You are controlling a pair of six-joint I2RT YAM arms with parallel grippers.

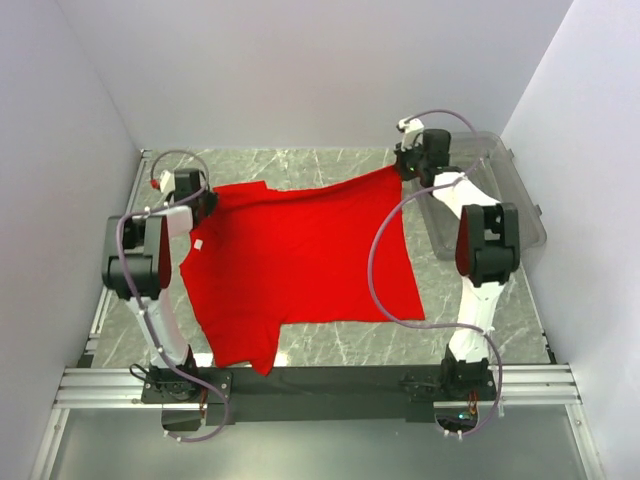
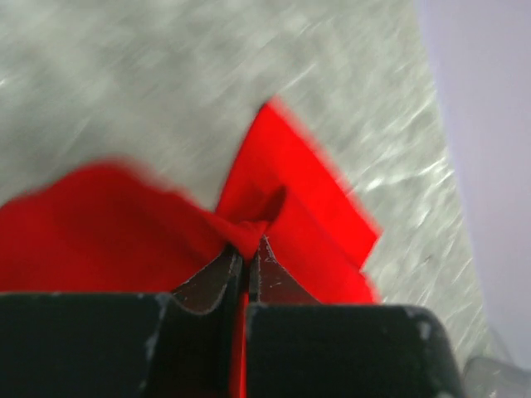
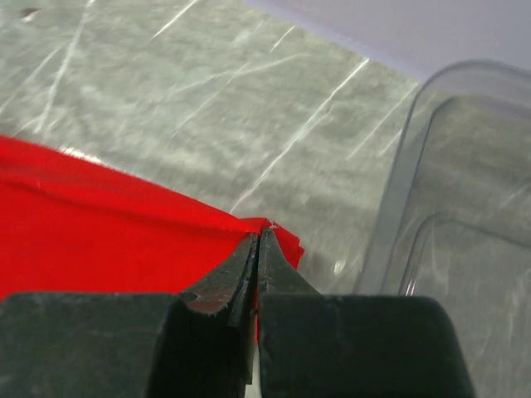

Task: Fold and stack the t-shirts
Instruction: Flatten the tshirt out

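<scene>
The left claw (image 2: 246, 249) and right claw (image 3: 259, 239) each pinch the red t-shirt (image 1: 300, 260).
They grip both ends of its far edge, seemingly to spread it flat for folding.

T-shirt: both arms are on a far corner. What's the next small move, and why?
Probably draw both held corners a little further toward the far wall, to drag the t-shirt straight and flat. The left fingers are shut on the far left corner and the right fingers on the far right corner. The t-shirt lies spread open and unfolded, but it isn't quite straight and flat yet.
</scene>
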